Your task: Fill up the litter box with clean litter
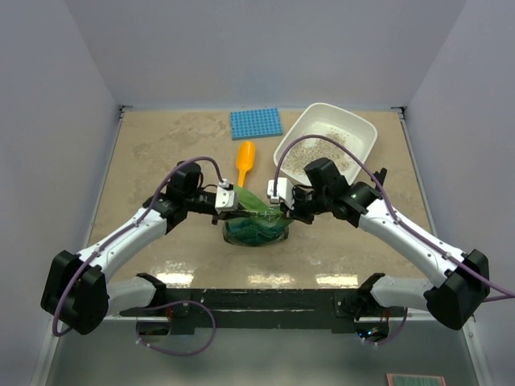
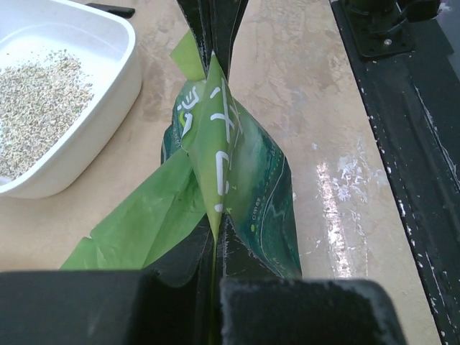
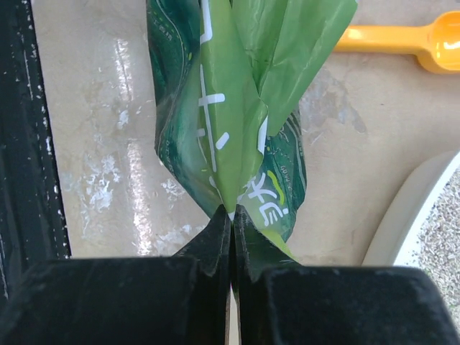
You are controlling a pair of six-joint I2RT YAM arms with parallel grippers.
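The white litter box (image 1: 358, 129) stands at the back right and holds a heap of beige-grey clean litter (image 1: 310, 153); it also shows in the left wrist view (image 2: 118, 68) with litter (image 2: 36, 108). A green foil bag (image 1: 256, 221) stands upright on the table centre. My left gripper (image 1: 232, 211) is shut on the bag's left top edge (image 2: 215, 172). My right gripper (image 1: 283, 211) is shut on the bag's right top edge (image 3: 230, 151). The two grippers face each other across the bag.
An orange scoop (image 1: 245, 162) lies behind the bag, also in the right wrist view (image 3: 402, 43). A blue studded mat (image 1: 256, 123) lies at the back. The litter box rim (image 3: 410, 208) is close to the right gripper. The black base rail (image 1: 265, 301) runs along the near edge.
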